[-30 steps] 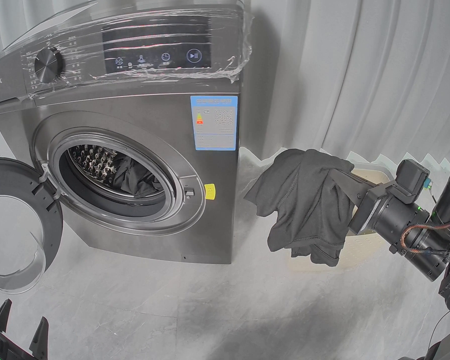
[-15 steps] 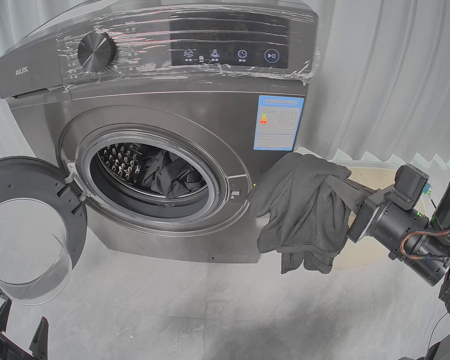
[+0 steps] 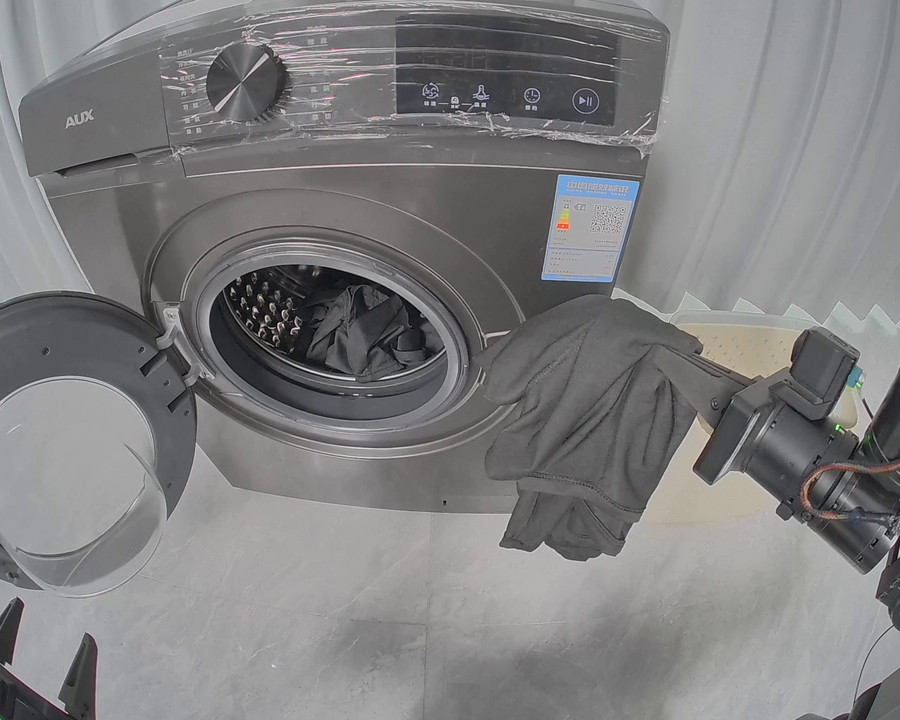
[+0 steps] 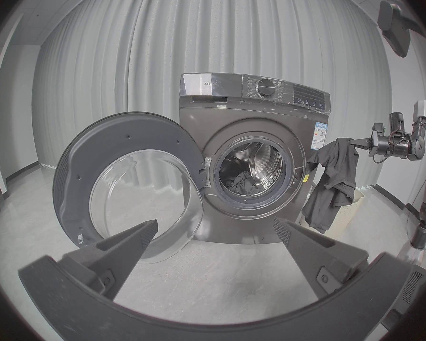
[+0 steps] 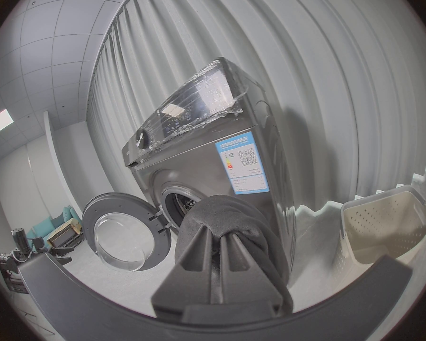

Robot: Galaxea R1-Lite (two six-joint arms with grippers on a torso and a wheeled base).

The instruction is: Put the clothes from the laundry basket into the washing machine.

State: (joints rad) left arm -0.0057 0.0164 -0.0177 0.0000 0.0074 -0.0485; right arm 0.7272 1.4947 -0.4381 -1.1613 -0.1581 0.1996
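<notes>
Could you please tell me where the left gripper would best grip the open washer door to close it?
Probably the door rim at its free edge, opposite the hinge, coming edge-on from the robot's left with the open left gripper: the rim is a thin ring there, while the glass bowl bulges.

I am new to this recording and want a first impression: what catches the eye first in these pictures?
Most striking is the dark garment hanging from the right gripper, in the air near the right front edge of the washing machine, with the pale laundry basket on the floor behind it. Then the machine's round door, swung wide open to the left, and dark clothes lying inside the drum.
</notes>
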